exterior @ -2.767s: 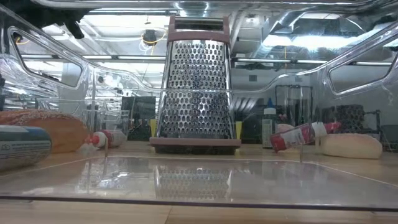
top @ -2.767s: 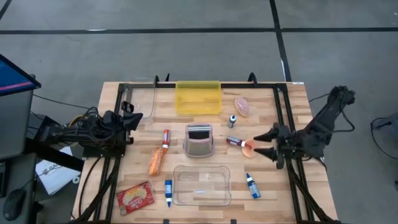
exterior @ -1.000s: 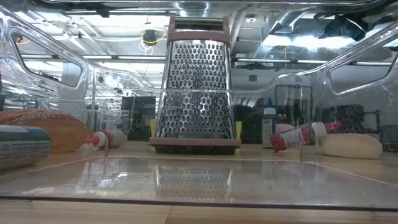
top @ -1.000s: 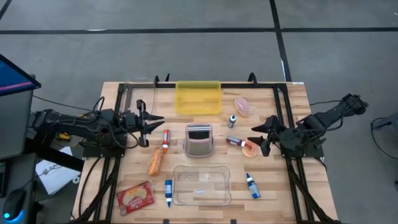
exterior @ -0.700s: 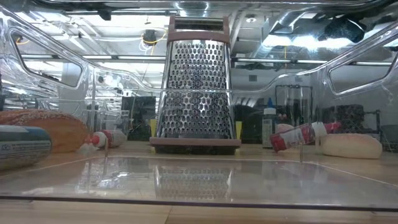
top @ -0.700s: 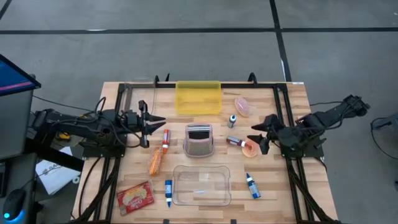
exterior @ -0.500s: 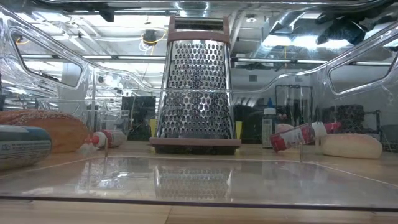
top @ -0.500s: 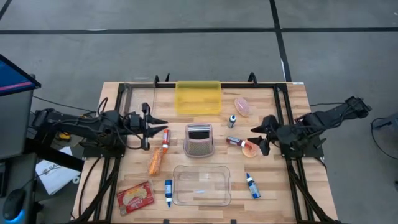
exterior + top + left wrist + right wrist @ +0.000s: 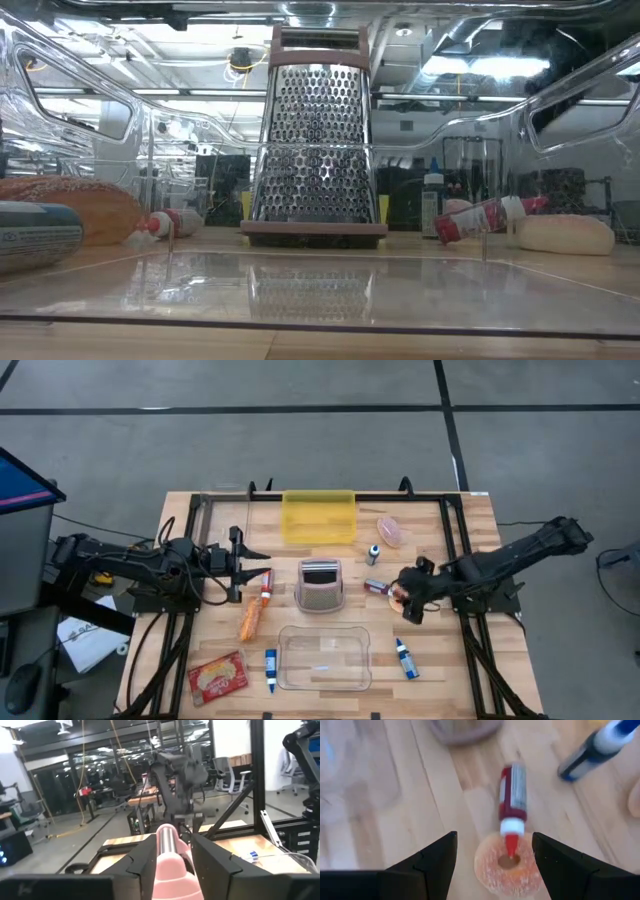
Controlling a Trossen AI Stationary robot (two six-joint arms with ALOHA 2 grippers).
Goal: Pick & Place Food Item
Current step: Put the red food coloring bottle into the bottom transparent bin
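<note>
1. High view: the right claw [image 9: 408, 598] is seen low over the sugared donut [image 9: 398, 595], which lies on the table [image 9: 470, 550] just right of the box grater [image 9: 319, 586]. Nothing has been lifted yet, so the pick is judged only begun, and the carry and the place are left (the clear container [image 9: 324, 658] near the front edge and the yellow bin [image 9: 319, 516] at the back are the likely goals, though which one cannot be told). The left claw [image 9: 247, 566] is held near a red-capped tube [image 9: 266, 583], with a bread roll [image 9: 249, 618] just in front of it.

2. Low view: the grater [image 9: 316, 140] is seen upright through the clear container's wall, a small red bottle [image 9: 480, 217] lying to its right. The right claw can be made out at the upper right.

3. Left wrist view: the left claw [image 9: 172, 855] is seen partly open; a pink rounded thing lies between its fingers [image 9: 212, 865], but whether it is gripped cannot be told.

4. Right wrist view: the right claw [image 9: 492, 857] is seen partly open and empty, straddling the donut [image 9: 509, 863]. The red bottle's [image 9: 512, 791] nozzle rests in the donut's hole, so it is judged likely to be disturbed by the grasp. A blue-capped bottle [image 9: 592, 750] lies farther off.
</note>
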